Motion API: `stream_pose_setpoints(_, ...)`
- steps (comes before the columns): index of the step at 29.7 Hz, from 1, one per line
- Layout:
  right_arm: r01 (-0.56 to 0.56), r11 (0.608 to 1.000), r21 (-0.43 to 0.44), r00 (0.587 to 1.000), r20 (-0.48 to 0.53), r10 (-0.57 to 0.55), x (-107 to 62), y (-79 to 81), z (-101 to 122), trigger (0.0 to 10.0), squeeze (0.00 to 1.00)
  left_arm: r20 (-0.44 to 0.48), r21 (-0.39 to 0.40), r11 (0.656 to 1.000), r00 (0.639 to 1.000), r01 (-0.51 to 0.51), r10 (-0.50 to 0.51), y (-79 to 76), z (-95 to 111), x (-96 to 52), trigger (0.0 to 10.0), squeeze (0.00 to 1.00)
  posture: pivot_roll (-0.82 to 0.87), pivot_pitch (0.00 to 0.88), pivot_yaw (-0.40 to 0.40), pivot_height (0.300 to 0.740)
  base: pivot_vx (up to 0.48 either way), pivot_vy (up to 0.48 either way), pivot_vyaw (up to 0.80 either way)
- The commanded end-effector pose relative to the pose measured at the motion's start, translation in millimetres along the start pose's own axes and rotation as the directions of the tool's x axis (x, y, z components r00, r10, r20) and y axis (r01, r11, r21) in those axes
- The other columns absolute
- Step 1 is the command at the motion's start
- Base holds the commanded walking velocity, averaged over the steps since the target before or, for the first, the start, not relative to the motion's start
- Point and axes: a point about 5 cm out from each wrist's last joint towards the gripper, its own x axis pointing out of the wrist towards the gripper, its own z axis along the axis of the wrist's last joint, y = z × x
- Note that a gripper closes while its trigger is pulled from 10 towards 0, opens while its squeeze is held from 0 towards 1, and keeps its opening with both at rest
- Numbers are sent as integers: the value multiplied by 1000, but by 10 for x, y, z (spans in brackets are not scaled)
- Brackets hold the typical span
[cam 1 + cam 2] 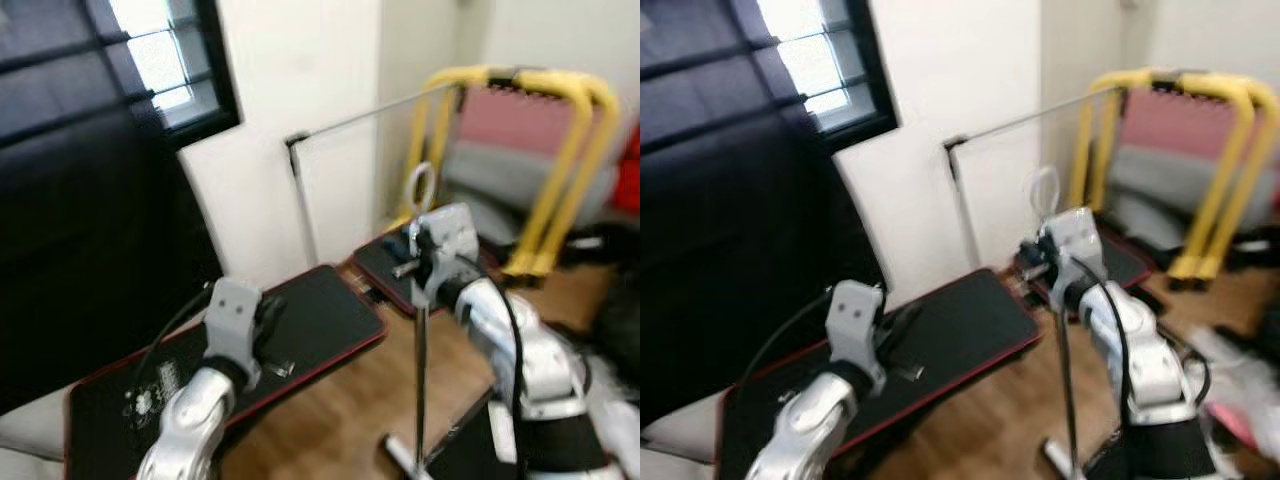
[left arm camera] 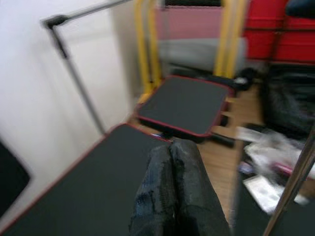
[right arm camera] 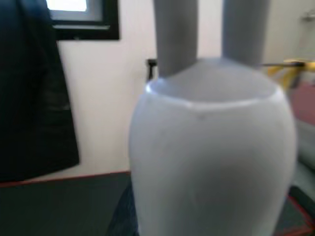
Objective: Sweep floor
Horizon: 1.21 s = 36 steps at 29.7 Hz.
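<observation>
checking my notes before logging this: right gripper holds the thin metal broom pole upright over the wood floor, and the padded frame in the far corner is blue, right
Not quite. The padded tube frame in the far corner is yellow, not blue, as the left eye view shows. The rest stands: the right gripper holds the thin metal broom pole upright over the wood floor.

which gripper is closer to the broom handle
Right. The right gripper is at the broom handle, seemingly clamped around its upper end. The left gripper is off to the left over the black mat, fingers together, apart from the handle.
</observation>
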Motion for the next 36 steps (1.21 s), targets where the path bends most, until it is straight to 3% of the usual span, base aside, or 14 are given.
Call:
stream_pose_setpoints(1,4,1000,-15,1000,4,-4,11,4,27,10000,0,-26,14,999,999,-42,43,39,-42,-21,10000,0,2,0,17,740,0,0,-800)
stream_pose_setpoints(24,40,999,-15,999,21,-39,27,-37,36,10000,0,4,1,998,998,-55,55,66,-12,-33,10000,0,-6,0,17,740,0,0,-800)
stream_pose_setpoints(36,24,1000,-4,999,37,-24,46,16,32,10000,0,24,-5,999,999,-48,48,85,11,-52,10000,0,-7,0,13,740,121,0,-311)
